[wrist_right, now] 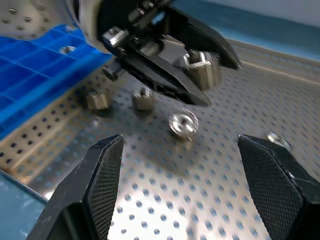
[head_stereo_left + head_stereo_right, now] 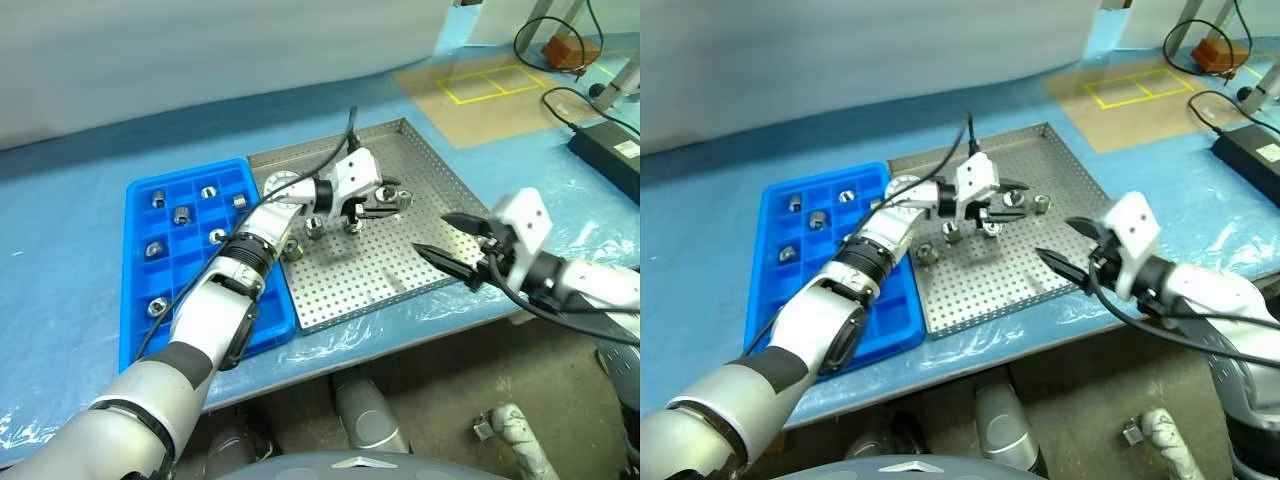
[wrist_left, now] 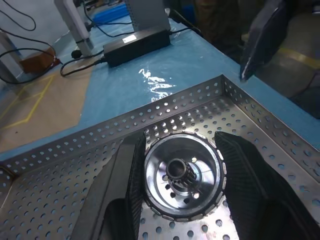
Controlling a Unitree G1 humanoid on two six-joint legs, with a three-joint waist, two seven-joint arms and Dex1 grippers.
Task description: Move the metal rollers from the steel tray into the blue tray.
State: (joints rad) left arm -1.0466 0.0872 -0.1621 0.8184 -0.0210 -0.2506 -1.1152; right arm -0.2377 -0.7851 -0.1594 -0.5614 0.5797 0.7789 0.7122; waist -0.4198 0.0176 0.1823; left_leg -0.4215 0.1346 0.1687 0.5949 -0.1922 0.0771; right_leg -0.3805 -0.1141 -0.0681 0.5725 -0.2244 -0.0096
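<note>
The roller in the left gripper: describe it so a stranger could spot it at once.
Find the large perforated steel tray beside the blue compartment tray. Above its middle the left gripper is shut on a shiny hollow metal roller. The other loose rollers rest on the tray floor; this one is pinched between black fingers.

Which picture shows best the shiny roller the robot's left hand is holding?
The left wrist view: the roller sits close-up between the left gripper's fingers, its hollow centre facing us. The right wrist view shows it from the side; both eye views show it small.
</note>
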